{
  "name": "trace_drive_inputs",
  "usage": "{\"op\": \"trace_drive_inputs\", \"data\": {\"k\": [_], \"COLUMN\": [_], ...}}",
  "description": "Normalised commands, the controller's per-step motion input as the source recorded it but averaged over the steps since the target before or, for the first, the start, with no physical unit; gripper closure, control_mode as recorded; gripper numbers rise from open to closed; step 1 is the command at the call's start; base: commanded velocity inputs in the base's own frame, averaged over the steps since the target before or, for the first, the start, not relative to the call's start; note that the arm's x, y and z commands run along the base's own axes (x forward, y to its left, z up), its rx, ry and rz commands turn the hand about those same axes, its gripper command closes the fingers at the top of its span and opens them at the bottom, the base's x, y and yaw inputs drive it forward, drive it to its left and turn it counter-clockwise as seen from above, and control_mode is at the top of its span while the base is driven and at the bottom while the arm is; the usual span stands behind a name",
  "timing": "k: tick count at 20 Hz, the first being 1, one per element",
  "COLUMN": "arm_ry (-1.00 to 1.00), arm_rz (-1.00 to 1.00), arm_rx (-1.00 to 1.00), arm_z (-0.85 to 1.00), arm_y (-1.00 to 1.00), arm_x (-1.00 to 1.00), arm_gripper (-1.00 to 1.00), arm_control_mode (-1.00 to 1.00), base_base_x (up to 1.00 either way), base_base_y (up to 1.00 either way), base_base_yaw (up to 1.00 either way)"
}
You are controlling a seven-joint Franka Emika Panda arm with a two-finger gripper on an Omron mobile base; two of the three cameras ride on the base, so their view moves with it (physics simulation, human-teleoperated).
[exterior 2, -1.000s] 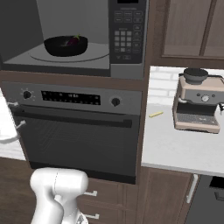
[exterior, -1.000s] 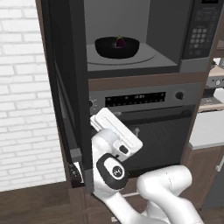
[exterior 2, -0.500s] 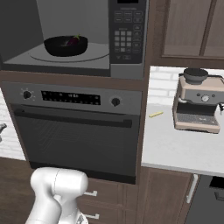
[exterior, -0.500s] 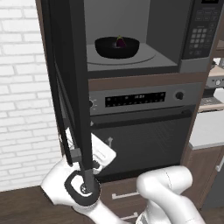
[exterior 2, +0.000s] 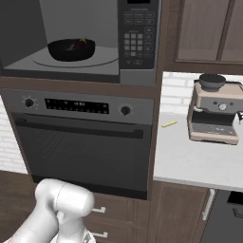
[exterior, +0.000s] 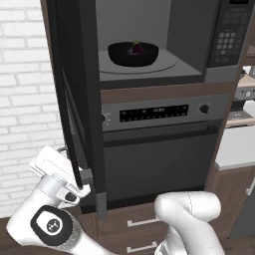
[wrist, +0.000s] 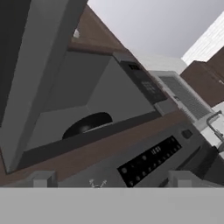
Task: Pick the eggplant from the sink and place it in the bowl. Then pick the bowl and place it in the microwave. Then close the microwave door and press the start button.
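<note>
The microwave [exterior: 149, 45] stands open above the wall oven [exterior: 159, 149], and the bowl [exterior: 133, 54] sits inside it on the round turntable [exterior: 159, 63], near the middle of the cavity floor. The eggplant [exterior: 137, 48] lies in the bowl, its dark purple body showing over the rim. In the right base view the bowl [exterior 2: 71, 49] and the eggplant [exterior 2: 79, 44] appear near the middle of the cavity, with the keypad [exterior 2: 136, 33] to their right. The microwave door [exterior: 74, 99] is swung wide out on its left hinge, seen edge-on as a dark panel that hangs down past the oven's control strip. The tool [exterior: 74, 187] is low at the left, just beside the bottom outer edge of that door, and its white hand lies against the far side of the panel; whether it touches the door cannot be told. Its jaws stand wide apart with nothing between them; in the hand view the two finger tips [wrist: 41, 178] rise at the bottom, well apart, looking up at the open cavity with the bowl [wrist: 87, 124] inside. On the white bench [exterior 2: 194, 156] to the right of the oven, a coffee machine [exterior 2: 216, 111] stands near the back edge, and a small yellow piece [exterior 2: 169, 124] lies near the bench's left edge.
</note>
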Motion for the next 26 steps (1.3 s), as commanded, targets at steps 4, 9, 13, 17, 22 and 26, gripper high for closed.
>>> {"op": "trace_drive_inputs", "data": {"k": [4, 9, 13, 17, 22, 26], "arm_ry": [-0.14, -0.2, -0.14, -0.12, -0.09, -0.05], "arm_rz": [0.0, 0.0, 0.0, 0.0, 0.0, 0.0], "arm_rx": [0.0, 0.0, 0.03, 0.12, 0.24, 0.31], "arm_z": [0.07, 0.66, 0.69, 0.44, 0.25, 0.26], "arm_y": [0.98, 0.46, 0.01, -0.16, -0.65, -0.89], "arm_x": [-0.02, -0.31, -0.48, -0.49, -0.39, -0.23], "arm_gripper": [-1.0, -1.0, -1.0, -1.0, -1.0, -1.0], "arm_control_mode": [-1.0, -1.0, -1.0, -1.0, -1.0, -1.0], "base_base_x": [0.0, 0.0, 0.0, 0.0, 0.0, 0.0], "base_base_y": [0.0, 0.0, 0.0, 0.0, 0.0, 0.0], "base_base_yaw": [0.0, 0.0, 0.0, 0.0, 0.0, 0.0]}}
